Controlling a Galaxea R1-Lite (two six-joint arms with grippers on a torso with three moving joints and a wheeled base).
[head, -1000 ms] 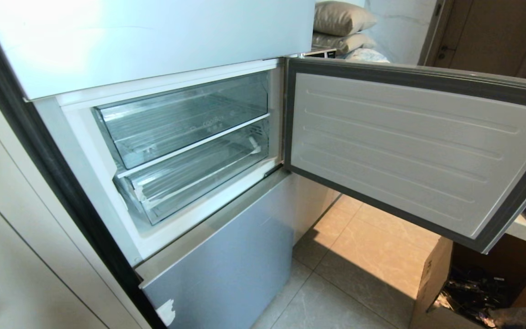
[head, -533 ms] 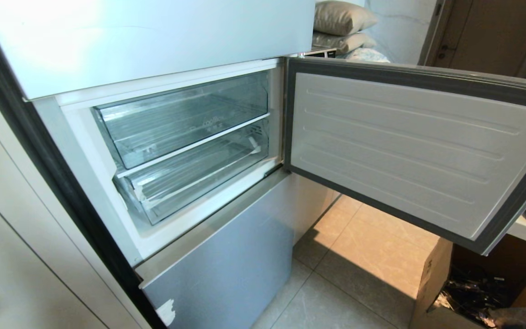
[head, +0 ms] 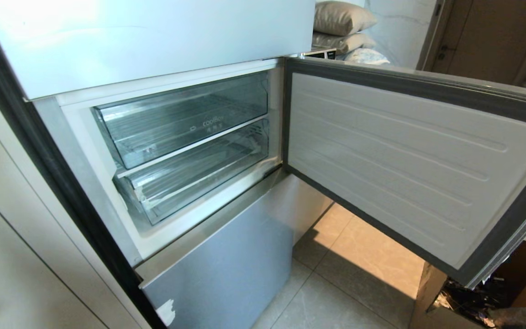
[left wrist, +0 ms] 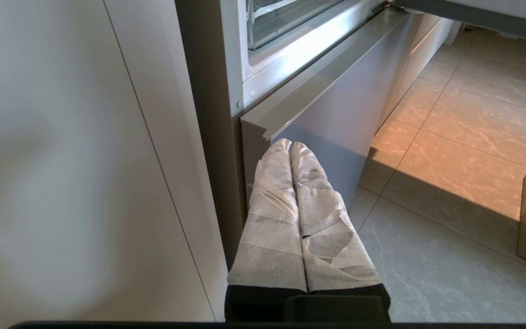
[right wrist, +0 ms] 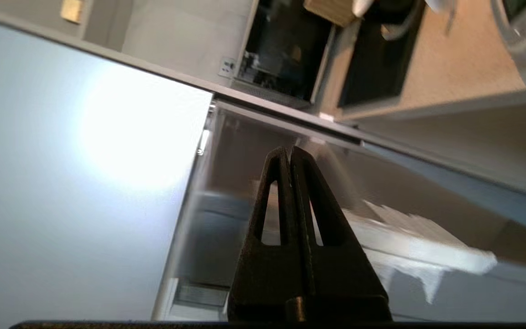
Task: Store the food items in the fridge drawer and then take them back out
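A: Clear plastic formed both bins in the open fridge compartment. Which was the fridge drawer?

B: The lower bin, pushed in below the bin printed "coolBox". Its ribbed floor showed through the plain front, with a whitish patch at the front left corner. No fruit was visible in either bin.

A: And the compartment door?

B: It stood swung out to the right, its white ribbed inner face toward the camera, above a cardboard box on the tiled floor.

A: How were the hands?

B: Neither appeared in the head view. The left hand, its fingers wrapped in white cloth and pressed together, empty, pointed at the top edge of the silver-blue bottom panel. The right hand, with black fingers closed tip to tip and holding nothing, was just in front of a glossy door panel.
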